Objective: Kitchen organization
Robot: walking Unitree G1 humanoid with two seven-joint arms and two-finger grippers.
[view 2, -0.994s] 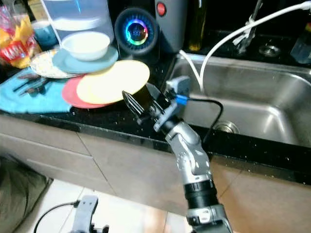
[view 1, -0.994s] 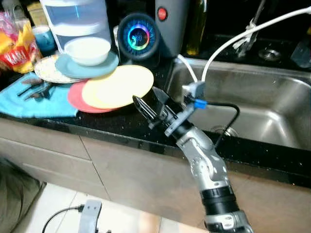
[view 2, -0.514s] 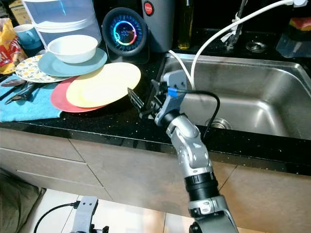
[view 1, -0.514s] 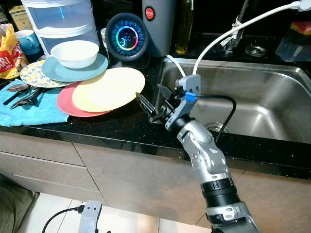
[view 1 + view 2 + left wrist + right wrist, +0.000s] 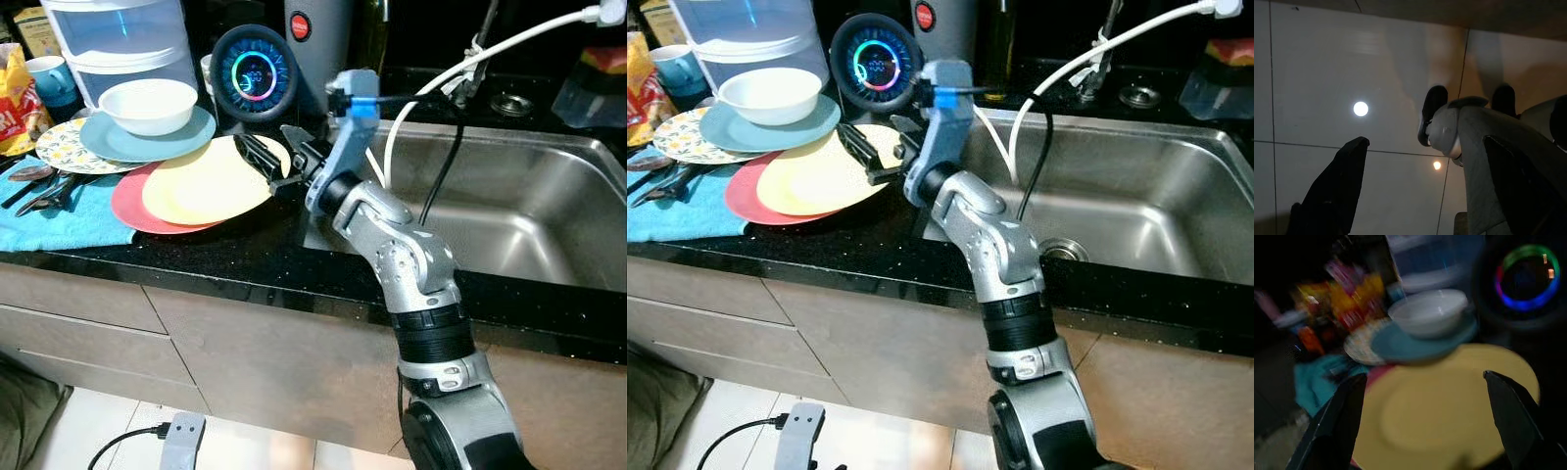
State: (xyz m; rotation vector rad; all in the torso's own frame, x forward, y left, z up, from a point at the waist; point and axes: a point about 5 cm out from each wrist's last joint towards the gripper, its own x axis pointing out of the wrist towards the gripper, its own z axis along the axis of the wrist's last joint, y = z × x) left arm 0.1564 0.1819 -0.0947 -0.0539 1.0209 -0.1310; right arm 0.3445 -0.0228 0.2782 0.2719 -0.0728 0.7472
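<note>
A black speckled worktop [image 5: 225, 257] ran along a kitchen wall, with a steel sink [image 5: 509, 211] let into it on the robot's right and pale tiled floor below. At the back stood a clear stacked container [image 5: 122, 44], a round gadget with a glowing ring [image 5: 255, 73] and a dark appliance with a red button [image 5: 318, 29]. A blue cloth [image 5: 59, 220] lay on the left with cutlery on it.

The dishes sat left of the sink: a yellow plate [image 5: 201, 181] lying on a red plate [image 5: 132, 206], and behind them a white bowl [image 5: 147, 103] on a blue plate [image 5: 147, 135], itself over a patterned plate [image 5: 59, 147].

The right hand [image 5: 272, 162] hovered over the yellow plate's sink-side edge, its black fingers [image 5: 1339, 426] spread wide with nothing between them. The left hand [image 5: 1415, 161] hung idle over the floor, its fingers likewise apart.

The yellow plate looked stiff, smooth and probably slippery, light enough for one hand but likely to chip or break if dropped. Its near rim, slightly raised off the worktop where it overlapped the red plate, seemed the best place to pinch, one finger under and one over.
</note>
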